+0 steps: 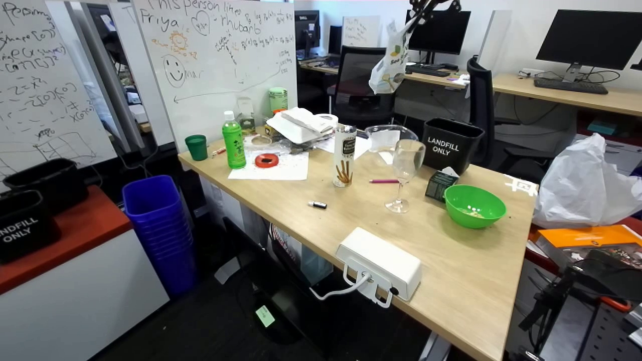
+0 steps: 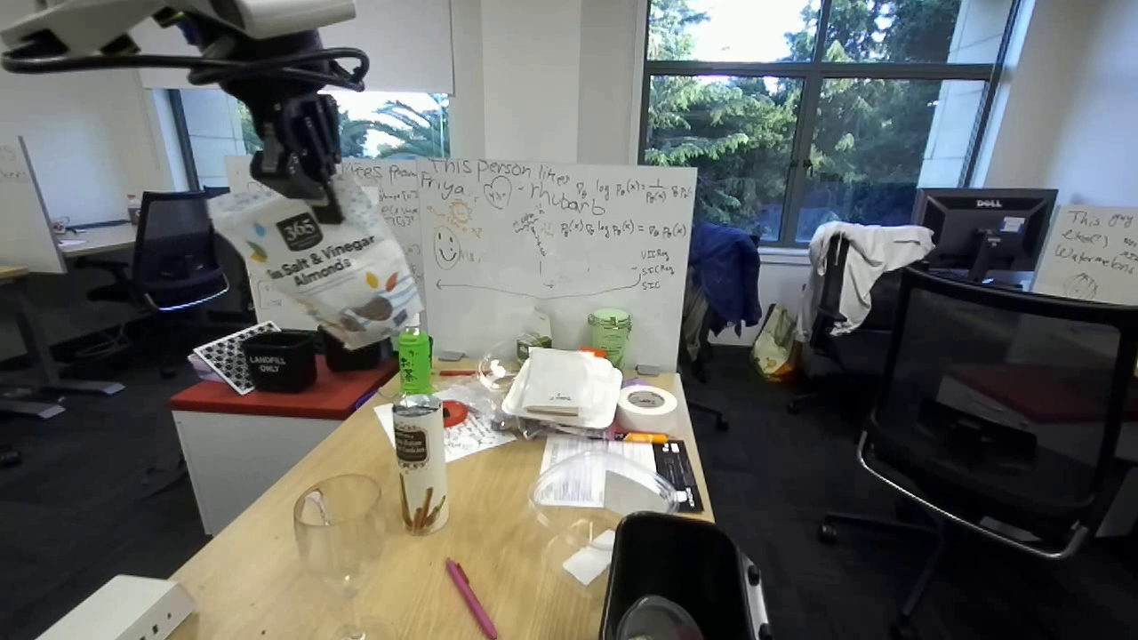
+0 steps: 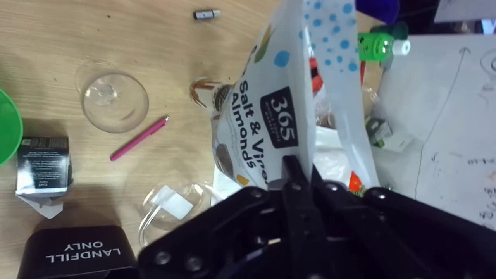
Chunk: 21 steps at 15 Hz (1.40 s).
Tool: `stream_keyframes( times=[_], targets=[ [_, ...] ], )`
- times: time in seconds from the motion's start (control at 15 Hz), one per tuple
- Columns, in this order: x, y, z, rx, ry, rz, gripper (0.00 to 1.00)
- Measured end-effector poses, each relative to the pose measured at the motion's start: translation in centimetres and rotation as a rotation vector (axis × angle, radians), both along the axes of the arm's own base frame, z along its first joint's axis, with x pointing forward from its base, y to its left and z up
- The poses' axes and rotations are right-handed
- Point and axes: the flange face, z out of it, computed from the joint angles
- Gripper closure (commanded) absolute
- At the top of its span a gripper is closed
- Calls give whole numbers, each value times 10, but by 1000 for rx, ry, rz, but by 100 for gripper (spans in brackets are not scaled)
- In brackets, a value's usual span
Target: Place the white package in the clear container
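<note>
Fingers clamped, the gripper (image 3: pixel 304 168) holds the white package (image 1: pixel 391 69) at twelve o'clock from the clear container (image 1: pixel 377 145) in an exterior view. Pale bits (image 1: pixel 472 212) show there in the green bowl (image 1: pixel 482 195), at four o'clock; the wrist view catches only its edge. A white slip (image 3: pixel 177 205) lies in or under the container; I can't tell.
</note>
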Motion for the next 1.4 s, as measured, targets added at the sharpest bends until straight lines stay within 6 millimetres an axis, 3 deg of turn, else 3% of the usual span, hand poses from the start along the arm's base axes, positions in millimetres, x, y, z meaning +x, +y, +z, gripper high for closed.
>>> stream_keyframes(
  times=[0.33,0.53,1.2,1.4],
  targets=[
    [39,-41,-11,15,13,-259,98],
    [51,-49,-24,21,38,-314,98],
    [52,-49,-20,26,36,-320,99],
    [52,-56,-16,52,32,-373,99]
  ],
)
